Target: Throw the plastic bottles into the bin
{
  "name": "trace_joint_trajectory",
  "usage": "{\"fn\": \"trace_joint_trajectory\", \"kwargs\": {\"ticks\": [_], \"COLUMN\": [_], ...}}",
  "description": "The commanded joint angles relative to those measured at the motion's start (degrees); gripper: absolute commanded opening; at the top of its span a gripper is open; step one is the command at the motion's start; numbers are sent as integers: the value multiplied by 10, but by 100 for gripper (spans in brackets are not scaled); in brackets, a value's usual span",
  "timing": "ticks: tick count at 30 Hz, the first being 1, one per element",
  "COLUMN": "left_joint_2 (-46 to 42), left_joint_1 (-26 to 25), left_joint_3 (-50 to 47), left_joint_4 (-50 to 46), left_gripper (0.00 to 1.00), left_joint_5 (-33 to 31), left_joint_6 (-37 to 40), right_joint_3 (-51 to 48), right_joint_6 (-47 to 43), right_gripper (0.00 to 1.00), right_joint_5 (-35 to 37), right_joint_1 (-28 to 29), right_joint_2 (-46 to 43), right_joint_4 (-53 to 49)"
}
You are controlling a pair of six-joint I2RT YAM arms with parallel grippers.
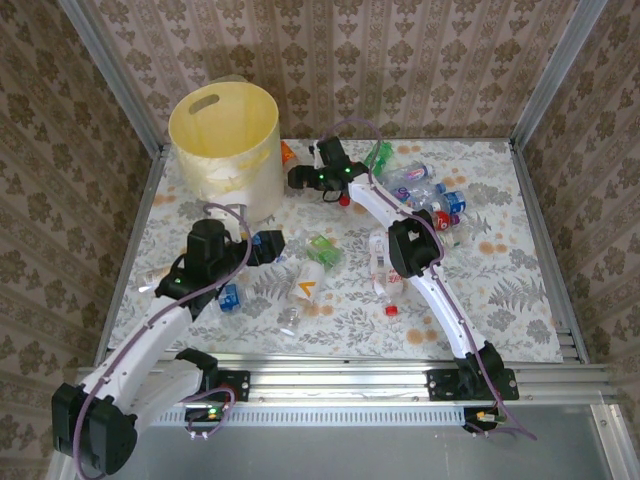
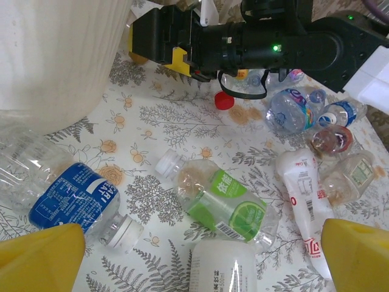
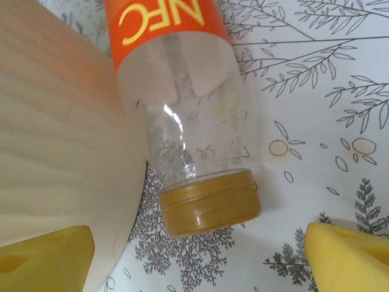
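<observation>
- bin (image 1: 235,165): pale yellow bucket, upright, at 11 o'clock on the surface (image 1: 500,290).
- right claw (image 3: 197,255): wide, yellow pads (image 3: 48,258) far apart, nothing gripped. In the top view it sits at the bin's 4 o'clock, near the wall.
- NFC bottle (image 3: 188,121): clear, with an orange label and amber cap (image 3: 209,204). It lies on the surface ahead of the right claw, cap end toward the claw. The bin wall is at its 9 o'clock and looks to be touching it.
- left claw (image 2: 200,243): wide, holding nothing. In the top view it is at the bin's 5 o'clock.
- green-label bottle (image 2: 225,204): lies flat ahead of the left claw, white cap pointing to 10 o'clock.
- blue-label bottle (image 2: 73,194): at the green one's 9 o'clock, apart from it, near the bin base.
- white bottle (image 2: 222,267): at the green one's 6 o'clock, just beside it.
- other plastic bottles (image 1: 430,195): loose cluster at 1 o'clock on the surface, with a few more mid-surface, all lying down.
- loose red cap (image 2: 223,100): on the surface under the right arm.
</observation>
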Motion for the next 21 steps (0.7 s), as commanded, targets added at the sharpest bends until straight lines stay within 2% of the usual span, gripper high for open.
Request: {"fn": "trace_joint_trajectory", "kwargs": {"ticks": [1,14,21], "left_joint_2": [-16,-42,-54], "left_joint_1": [4,5,5], "left_joint_3": [12,23,23], "left_joint_4": [-9,-42,-51], "left_gripper": [100,100,100], "left_joint_5": [10,2,3], "left_joint_6": [-9,2,5], "right_joint_3": [43,83,83], "right_joint_6": [33,118,122], "right_gripper": [90,83,76], "right_joint_5": [-18,-66,-74], "right_joint_1": [-7,-7,4], "right_joint_2": [27,72,75], "right_joint_4": [24,76,60]}}
